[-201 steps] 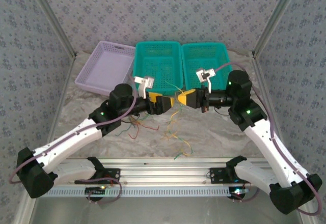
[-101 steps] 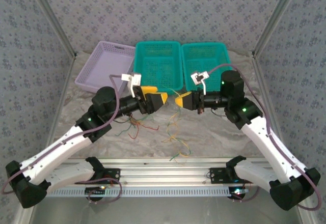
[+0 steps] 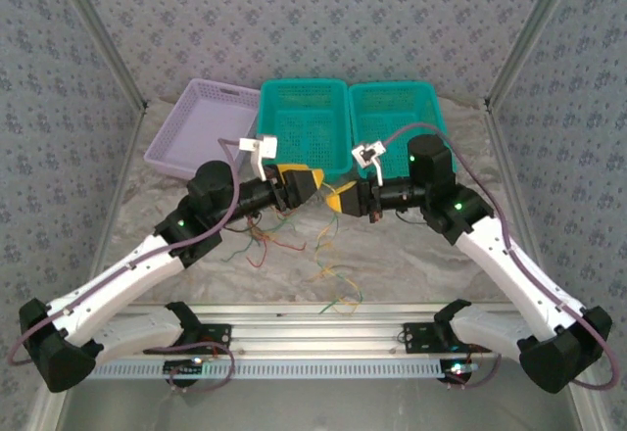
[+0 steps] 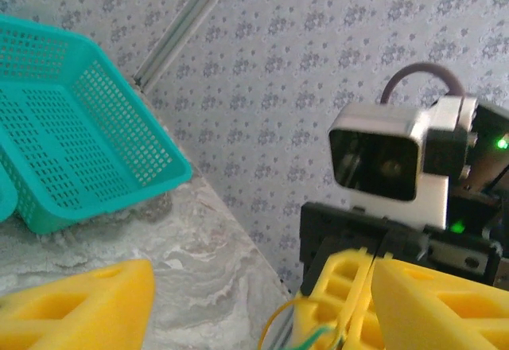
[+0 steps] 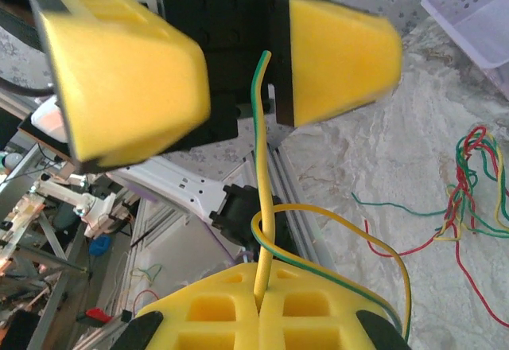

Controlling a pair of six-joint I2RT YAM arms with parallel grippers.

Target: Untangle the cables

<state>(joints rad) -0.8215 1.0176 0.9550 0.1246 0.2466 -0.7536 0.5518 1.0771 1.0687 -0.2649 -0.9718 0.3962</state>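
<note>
The marbled counter carries a lilac basket at its far left corner, with two teal baskets side by side along the far edge. Above the counter's middle, the left tool and right tool meet tip to tip. The left tool's yellow pads stand wide apart, and the tip of a yellow-green cable rises into the gap between them. The right tool is clamped on that cable, which loops once just above its pads. The other cables, thin red, green and yellow strands, lie tangled between the counter's middle and near edge.
</note>
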